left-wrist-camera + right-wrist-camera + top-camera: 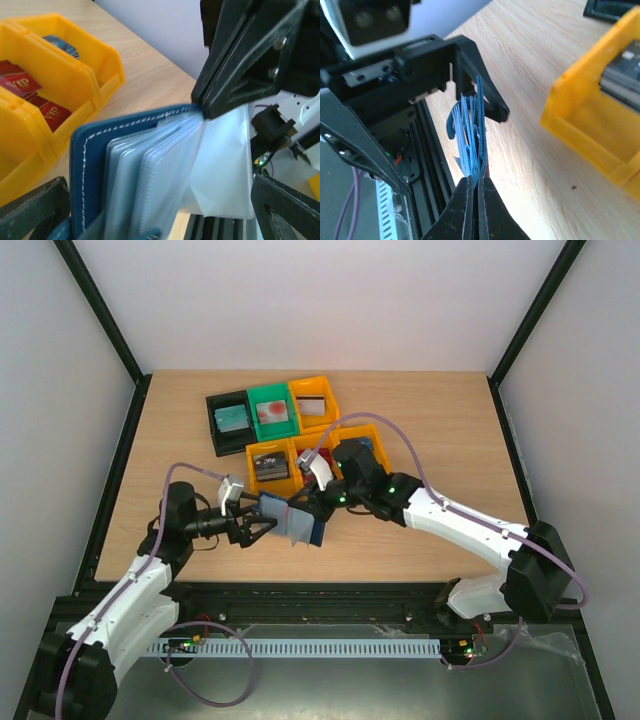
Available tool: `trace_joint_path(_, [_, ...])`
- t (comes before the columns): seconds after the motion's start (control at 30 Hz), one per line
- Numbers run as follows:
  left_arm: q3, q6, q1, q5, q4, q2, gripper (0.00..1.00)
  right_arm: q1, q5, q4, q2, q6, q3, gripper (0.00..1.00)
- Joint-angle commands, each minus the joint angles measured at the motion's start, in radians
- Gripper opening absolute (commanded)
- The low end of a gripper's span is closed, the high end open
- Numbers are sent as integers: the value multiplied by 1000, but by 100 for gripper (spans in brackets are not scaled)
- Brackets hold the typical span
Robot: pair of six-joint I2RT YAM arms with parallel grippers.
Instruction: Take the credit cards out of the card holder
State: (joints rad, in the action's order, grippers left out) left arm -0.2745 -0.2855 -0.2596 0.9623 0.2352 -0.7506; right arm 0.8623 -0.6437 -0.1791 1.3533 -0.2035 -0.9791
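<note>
The card holder (296, 522) is dark blue with clear plastic sleeves fanned out, and it is held off the table between both arms. My right gripper (310, 506) is shut on its upper edge; the right wrist view shows the jaws (475, 179) pinched on the blue cover and sleeves (472, 125). My left gripper (262, 528) is open, its fingers (35, 205) wide apart on either side of the holder (125, 170). The sleeves look empty. Credit cards lie in the bins: red ones (20, 86) and a blue one (60, 45).
A cluster of bins stands behind the grippers: black (228, 420), green (272, 412) and several orange ones (268, 462), each with cards. An orange bin (600, 125) sits close to the right gripper. The table's front edge and black rail (427, 165) lie just below the holder.
</note>
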Motion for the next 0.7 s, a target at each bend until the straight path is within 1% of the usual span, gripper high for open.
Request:
trace_joint_path(0.0, [-31, 175, 20, 98, 41, -60, 100, -8, -72, -89, 20, 115, -102, 2])
trace_joint_path(0.07, [-31, 167, 21, 82, 110, -79, 99, -9, -82, -141, 32, 154, -141, 1])
trace_joint_path(0.1, [-40, 174, 20, 92, 118, -88, 98, -9, -84, -153, 33, 169, -153, 1])
trace_joint_path(0.13, [-50, 191, 17, 116, 116, -97, 93, -9, -85, -152, 31, 177, -158, 2])
trace_joint_path(0.2, [-78, 242, 2, 173, 71, -104, 79, -13, -89, -132, 25, 184, -163, 2])
trace_joint_path(0.23, [-93, 275, -6, 201, 31, -102, 68, -16, -90, -124, 24, 185, -165, 2])
trace_joint_path(0.27, [-110, 300, -11, 223, -9, -98, 53, -18, -92, -117, 27, 187, -172, 2])
trace_joint_path(0.3, [-123, 317, -12, 233, -42, -92, 33, -23, -94, -112, 32, 186, -179, 2])
trace_joint_path(0.33, [-131, 319, -12, 234, -62, -86, 16, -28, -97, -104, 37, 186, -186, 1])
trace_joint_path(0.37, [-140, 319, -12, 228, -82, -76, 4, -32, -98, -98, 42, 187, -192, 1])
trace_joint_path(0.43, [-154, 306, -11, 205, -112, -44, 2, -41, -72, -76, 45, 179, -200, 2])
trace_joint_path(0.47, [-159, 293, -10, 172, -115, -25, 2, -47, -46, -64, 43, 176, -199, 9])
trace_joint_path(0.5, [-161, 265, -11, 125, -111, -6, 2, -53, -26, -55, 37, 176, -199, 22])
trace_joint_path(0.57, [-160, 200, -9, 31, -82, 34, 2, -60, 3, -40, 19, 182, -192, 54])
trace_joint_path(0.63, [-143, 138, -10, -11, -14, 76, 2, -61, 40, 6, -6, 180, -155, 87])
trace_joint_path(0.67, [-130, 95, -10, -27, 33, 93, 2, -61, 62, 43, -15, 165, -134, 99])
